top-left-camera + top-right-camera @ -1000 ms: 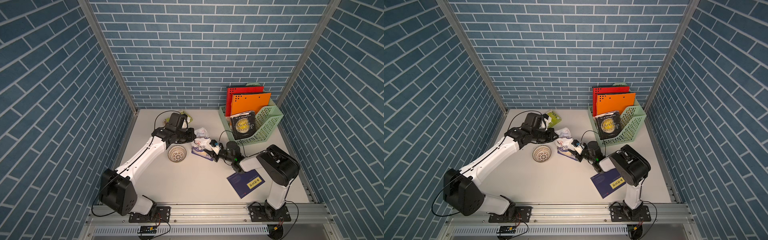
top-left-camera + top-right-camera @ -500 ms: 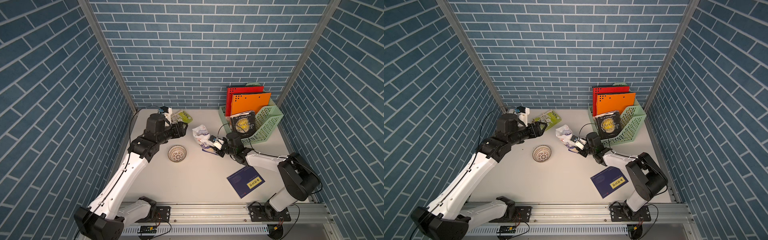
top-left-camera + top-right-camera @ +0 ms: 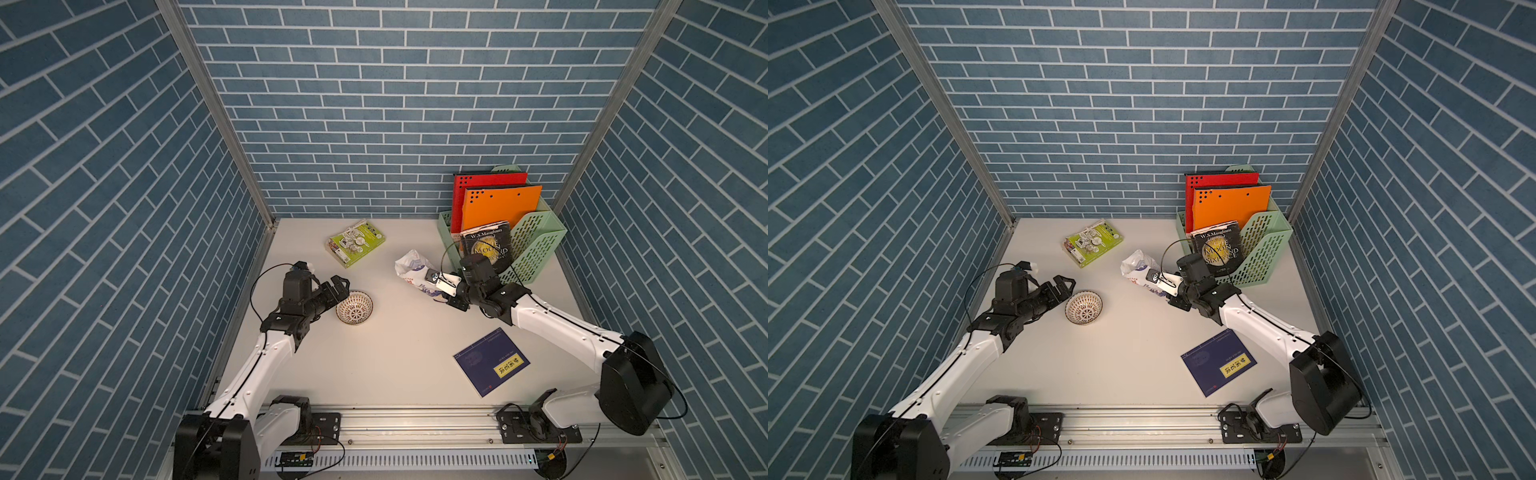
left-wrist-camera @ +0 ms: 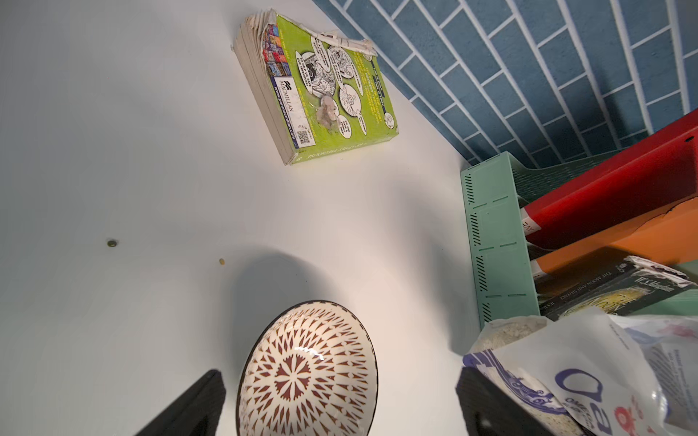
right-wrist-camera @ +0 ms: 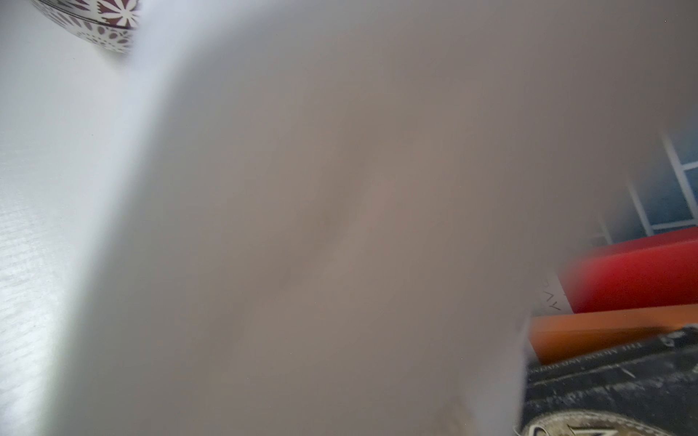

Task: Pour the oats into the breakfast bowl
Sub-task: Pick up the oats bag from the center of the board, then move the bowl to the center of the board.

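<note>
At about 5 o'clock on the pale surface, nearest the arm bases, a navy booklet with a yellow label lies flat, well apart from everything else. Farther in, toward 9 o'clock, the breakfast bowl stands upright, and the left wrist view shows most of the red-brown pattern inside it. The left tool is released, its black fingers spread wide. It sits just beside the bowl's rim at the bowl's 10 o'clock; I cannot tell whether it touches.

Out at the bowl's 2 o'clock, well apart from it, the right tool is clenched on the lower end of the oats pouch. The pouch is tilted, its crumpled mouth pointing toward 10 o'clock. Oat flakes show inside it. The right wrist view is mostly a grey-beige blur.

Farther back, at 11 o'clock, a green-covered paperback lies flat. At 1 o'clock a mint file rack holds a black paperback, an orange folder and a red folder.
</note>
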`<action>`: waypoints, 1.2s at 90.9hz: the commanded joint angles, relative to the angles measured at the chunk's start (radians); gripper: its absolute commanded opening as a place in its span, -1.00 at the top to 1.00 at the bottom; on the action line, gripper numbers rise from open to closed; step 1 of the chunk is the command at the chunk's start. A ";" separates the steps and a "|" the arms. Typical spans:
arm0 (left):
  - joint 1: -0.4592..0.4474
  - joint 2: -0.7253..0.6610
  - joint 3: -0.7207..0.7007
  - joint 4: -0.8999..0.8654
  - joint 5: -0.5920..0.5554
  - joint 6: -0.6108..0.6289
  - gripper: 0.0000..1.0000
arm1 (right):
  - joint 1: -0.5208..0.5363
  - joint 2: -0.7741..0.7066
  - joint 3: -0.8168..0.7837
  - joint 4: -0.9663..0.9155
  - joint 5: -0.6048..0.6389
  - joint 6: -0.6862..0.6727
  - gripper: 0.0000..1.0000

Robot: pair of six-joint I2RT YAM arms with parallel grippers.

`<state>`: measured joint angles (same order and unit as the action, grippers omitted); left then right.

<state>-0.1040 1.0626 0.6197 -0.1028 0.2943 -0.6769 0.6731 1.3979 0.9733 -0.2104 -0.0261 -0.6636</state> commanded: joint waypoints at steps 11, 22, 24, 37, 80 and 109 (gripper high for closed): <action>0.005 0.108 -0.081 0.197 0.112 -0.031 -0.99 | 0.018 -0.061 0.076 -0.004 0.008 -0.012 1.00; 0.006 0.124 -0.106 0.221 0.083 -0.038 -0.99 | 0.028 -0.049 0.104 -0.056 0.018 -0.013 1.00; 0.006 0.123 -0.106 0.225 0.079 -0.038 -0.99 | 0.029 -0.047 0.109 -0.066 0.018 -0.013 1.00; 0.002 0.143 -0.162 0.269 0.095 -0.059 -0.99 | 0.035 -0.043 0.134 -0.107 0.027 -0.017 1.00; -0.121 0.247 -0.141 0.434 0.140 -0.156 -0.99 | 0.046 0.009 0.269 -0.347 0.157 -0.121 1.00; -0.235 0.403 -0.045 0.539 0.138 -0.202 -0.99 | 0.062 0.059 0.359 -0.456 0.285 -0.190 1.00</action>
<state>-0.3023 1.4227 0.5240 0.3637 0.4244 -0.8558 0.7227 1.4540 1.2682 -0.6662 0.1745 -0.7944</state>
